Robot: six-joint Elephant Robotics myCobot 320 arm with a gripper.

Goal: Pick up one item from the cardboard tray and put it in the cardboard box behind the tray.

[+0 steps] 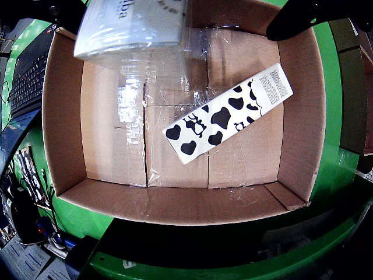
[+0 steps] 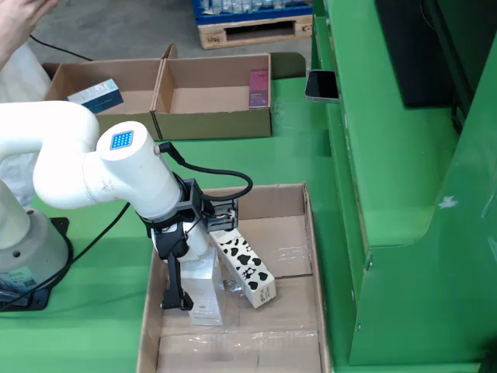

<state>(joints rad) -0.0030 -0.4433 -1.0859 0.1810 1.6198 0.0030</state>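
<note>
In the wrist view I look down into a cardboard tray (image 1: 64,128). A cow-patterned carton (image 1: 227,114) lies slanted on its floor. A white plastic-wrapped package (image 1: 131,23) is blurred and close to the camera at the top left, next to my left finger (image 1: 61,11). The right finger (image 1: 303,17) stands well apart from it, so the jaws look wide open. In the fixed view my gripper (image 2: 194,272) reaches into the tray (image 2: 307,233). The white package (image 2: 203,291) stands upright beside a black finger (image 2: 177,284), and the cow carton (image 2: 247,268) lies on the tray floor apart from it.
Two cardboard boxes stand behind the tray, the left one (image 2: 70,78) holding a blue-white item (image 2: 97,95) and the right one (image 2: 213,124) a pink item (image 2: 258,87). A green machine frame (image 2: 388,194) borders the right side. A person's hand (image 2: 19,23) shows at top left.
</note>
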